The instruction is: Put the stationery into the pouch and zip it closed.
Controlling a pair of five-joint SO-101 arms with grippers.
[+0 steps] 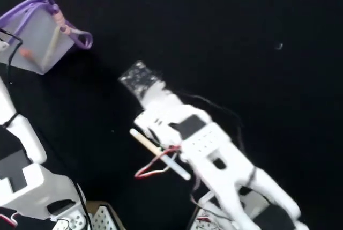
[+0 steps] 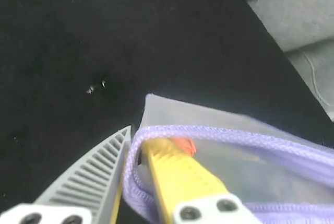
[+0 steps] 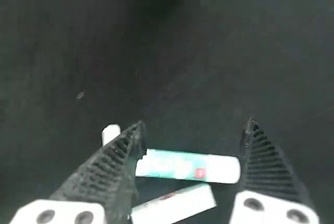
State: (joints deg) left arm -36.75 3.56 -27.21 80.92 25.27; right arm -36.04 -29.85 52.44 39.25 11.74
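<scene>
Table (image 1: pixel 257 53): black top, both arms at the lower edge of the high view.
Pouch (image 1: pixel 37 37): see-through with a purple zip, upper left of the high view, lifted at one end.
Right pincer (image 1: pixel 139 79): centre of the high view; jaws spread wide, gripping nothing, poised over two loose items.
Left pincer (image 2: pixel 136 139): clamped on the pouch rim, yellow finger (image 2: pixel 177 174) inside the mouth, grey finger outside.
Tube (image 3: pixel 182 165): teal-and-white, lying between the right jaws.
White block (image 3: pixel 175 203): just beside the tube.
Orange piece (image 2: pixel 182 144): inside the pouch, by the yellow finger.
</scene>
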